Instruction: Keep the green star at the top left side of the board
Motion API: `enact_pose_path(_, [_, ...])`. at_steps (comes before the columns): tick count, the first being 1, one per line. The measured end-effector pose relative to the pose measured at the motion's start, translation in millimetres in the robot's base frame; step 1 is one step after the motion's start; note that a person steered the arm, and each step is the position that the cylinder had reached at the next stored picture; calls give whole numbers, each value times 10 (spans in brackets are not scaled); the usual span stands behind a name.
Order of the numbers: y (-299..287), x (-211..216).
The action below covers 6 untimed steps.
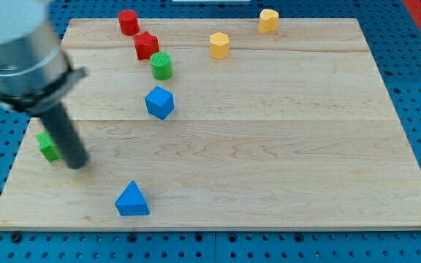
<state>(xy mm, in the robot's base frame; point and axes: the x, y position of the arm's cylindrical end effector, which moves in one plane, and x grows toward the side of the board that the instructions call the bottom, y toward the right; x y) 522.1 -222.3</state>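
The green star lies near the board's left edge, about halfway down, partly hidden behind my rod. My tip rests on the board just to the right of the star and slightly below it, touching or almost touching it. A green cylinder stands in the upper middle-left. A red cylinder and a red star sit near the top, left of centre.
A blue cube lies left of centre. A blue triangle lies near the bottom edge. Two yellow blocks sit near the top edge. The wooden board lies on a blue perforated table.
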Motion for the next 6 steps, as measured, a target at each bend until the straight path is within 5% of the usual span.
enact_pose_path(1, [-548,0])
enact_pose_path(2, [-267,-366])
enact_pose_path(4, [-3,-276])
enact_pose_path(6, [-10,-1013])
